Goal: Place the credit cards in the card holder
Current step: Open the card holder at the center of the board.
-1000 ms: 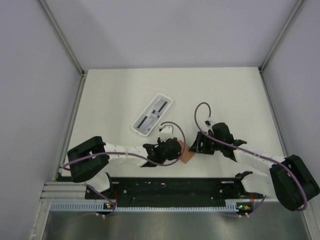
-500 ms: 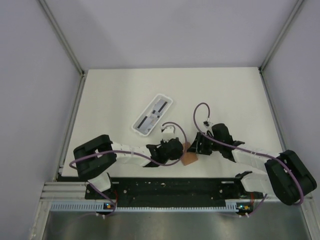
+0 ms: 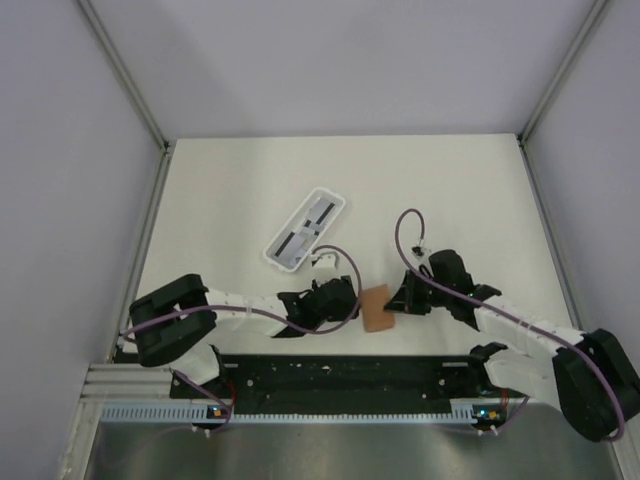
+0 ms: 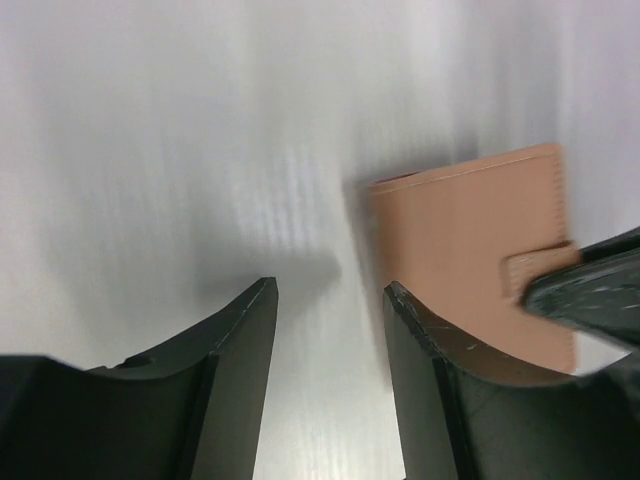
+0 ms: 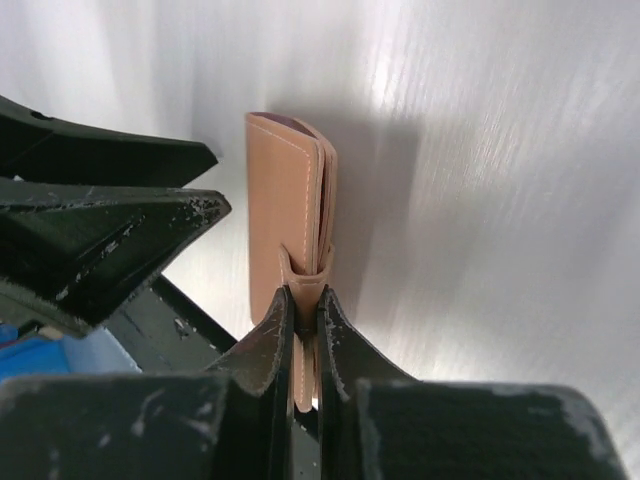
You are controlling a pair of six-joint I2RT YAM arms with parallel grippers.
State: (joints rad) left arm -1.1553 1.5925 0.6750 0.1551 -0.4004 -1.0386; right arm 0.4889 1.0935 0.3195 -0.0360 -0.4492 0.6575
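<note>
The card holder sits near the table's front edge, between the 2 grippers, folded shut with its orange-brown outside showing. In the right wrist view it is seen edge-on, with its closing tab at the near end. The right gripper is clamped on that tab end, its 2 fingers pressed together with only the thin leather between them. From above, this gripper meets the holder's right side. Whether the holder rests on the table or is raised off it I cannot tell.

The left gripper is just beside the holder's left side. In its own wrist view the jaws stand apart with only bare table between them. There the card holder lies just outside 1 finger, its stitched face and tab visible, with a dark tip of the right gripper on the tab.

The credit cards are well apart from all this, farther back on the table. They lie grey with dark stripes inside a long white tray set at a slant. How many cards it holds I cannot tell.
</note>
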